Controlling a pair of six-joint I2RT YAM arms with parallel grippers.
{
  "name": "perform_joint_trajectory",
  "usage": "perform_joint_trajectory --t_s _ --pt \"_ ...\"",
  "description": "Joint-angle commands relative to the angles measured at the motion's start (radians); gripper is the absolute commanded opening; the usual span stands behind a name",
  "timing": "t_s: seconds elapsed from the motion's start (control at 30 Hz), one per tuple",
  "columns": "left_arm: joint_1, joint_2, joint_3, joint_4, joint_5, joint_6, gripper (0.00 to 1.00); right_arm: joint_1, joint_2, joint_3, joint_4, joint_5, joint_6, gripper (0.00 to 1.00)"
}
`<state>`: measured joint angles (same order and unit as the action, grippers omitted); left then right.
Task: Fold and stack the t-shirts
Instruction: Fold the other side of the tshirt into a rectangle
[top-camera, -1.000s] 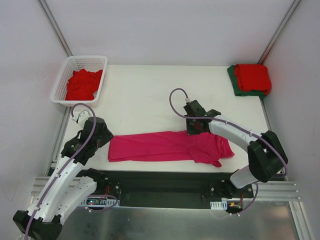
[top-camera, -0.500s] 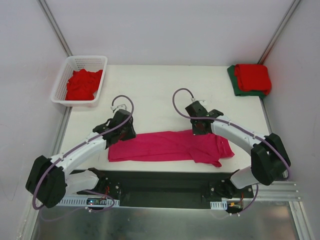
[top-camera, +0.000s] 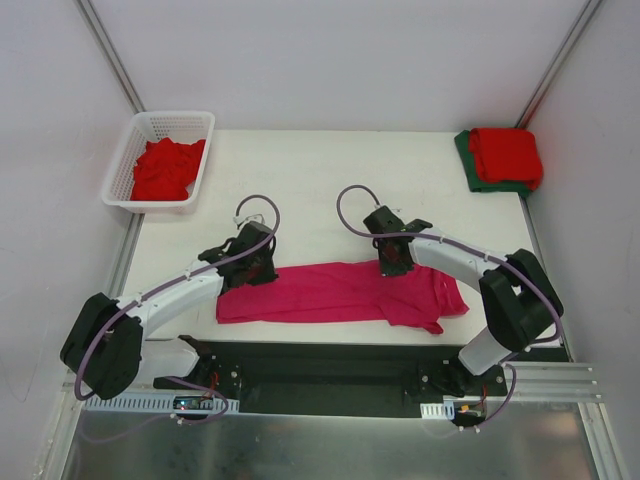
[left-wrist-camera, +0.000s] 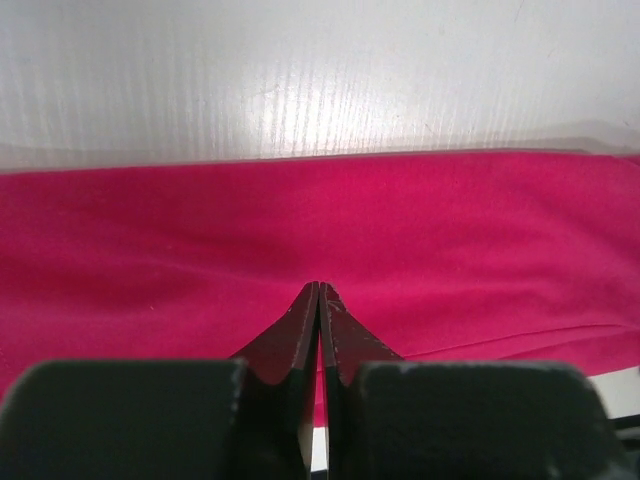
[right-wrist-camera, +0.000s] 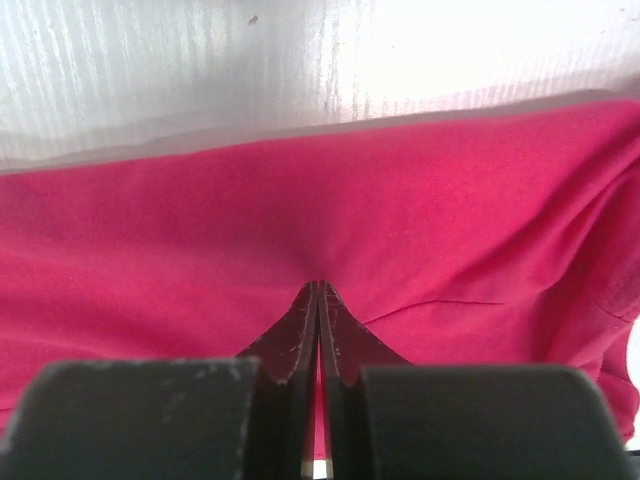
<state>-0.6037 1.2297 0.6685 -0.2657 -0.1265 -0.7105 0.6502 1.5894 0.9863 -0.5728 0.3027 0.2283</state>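
Note:
A magenta-pink t-shirt (top-camera: 330, 293) lies folded lengthwise as a long band near the table's front edge. My left gripper (top-camera: 254, 270) is down over its left part, fingertips pressed together with nothing between them. My right gripper (top-camera: 392, 262) sits over the far edge near the sleeves, shut (right-wrist-camera: 319, 284), and the cloth (right-wrist-camera: 180, 230) lies flat beneath its tips. A folded red t-shirt (top-camera: 506, 154) rests on a folded dark green one (top-camera: 466, 152) at the back right corner.
A white lattice basket (top-camera: 150, 205) at the back left holds crumpled red t-shirts (top-camera: 165, 168). White walls close in the table on both sides. The black base rail (top-camera: 330, 365) runs just below the shirt's near edge.
My left arm swung in from the left side of the table to the shirt's left part, and its jaws closed there. The right gripper shifted slightly left and stayed shut over the cloth.

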Motion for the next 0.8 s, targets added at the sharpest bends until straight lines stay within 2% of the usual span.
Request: perform_joint_trajectory --t_s 0.0,0.23,0.77 --pt "-0.024 0.011 -0.012 -0.024 0.039 -0.024 0.00 -0.004 0.006 -0.001 0.013 -0.027 0.019 0.01" --pt "-0.048 0.020 -0.036 -0.070 0.028 -0.058 0.00 -0.003 0.020 -0.005 0.021 -0.033 0.017 0.01" --pt "-0.050 0.281 0.037 -0.073 0.024 -0.064 0.00 -0.006 0.193 0.067 0.045 -0.068 -0.007 0.01"
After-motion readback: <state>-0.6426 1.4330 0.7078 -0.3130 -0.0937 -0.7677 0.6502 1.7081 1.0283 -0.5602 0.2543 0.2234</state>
